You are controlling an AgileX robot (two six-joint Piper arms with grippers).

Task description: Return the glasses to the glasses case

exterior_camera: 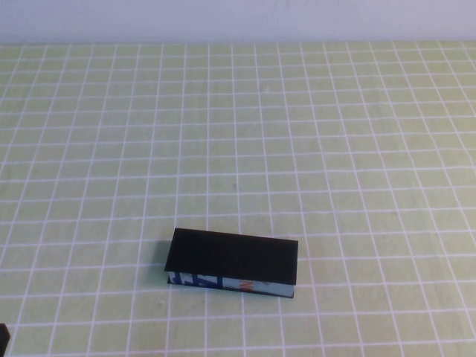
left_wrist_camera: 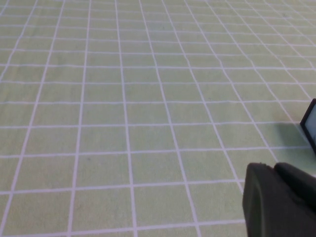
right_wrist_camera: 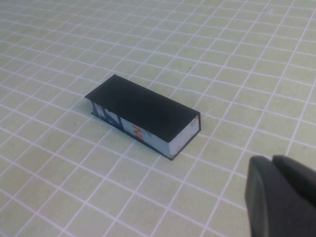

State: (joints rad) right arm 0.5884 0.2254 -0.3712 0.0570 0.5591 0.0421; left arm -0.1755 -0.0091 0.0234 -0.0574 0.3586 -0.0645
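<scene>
Worktop [exterior_camera: 357, 134] lay bare around the case [exterior_camera: 234, 256], a green cloth ruled in white squares, with a pale wall along its far edge. Nothing stood near the case or blocked the way to it from any side.

Case rested flat on the worktop, in the near half and a little left of centre as the high view showed it. Its long axis ran left to right, with the right end turned slightly nearer the robot. Its lid was down, a plain black top. Its printed front edge, in blue, white and orange, faced the robot's side. The glasses could not be seen anywhere; whether they lay inside the closed case could not be told.

Left gripper [left_wrist_camera: 279, 200] hung low over open cloth, to the left of the case, whose end just showed at the edge of the left wrist view [left_wrist_camera: 310, 123]. Only its dark tip showed, touching nothing; whether its fingers were apart or together I could not tell.

Right gripper [right_wrist_camera: 281, 195] hung over the cloth near the case's right end, clear of it. It too showed only as a dark tip holding nothing, its fingers together.
</scene>
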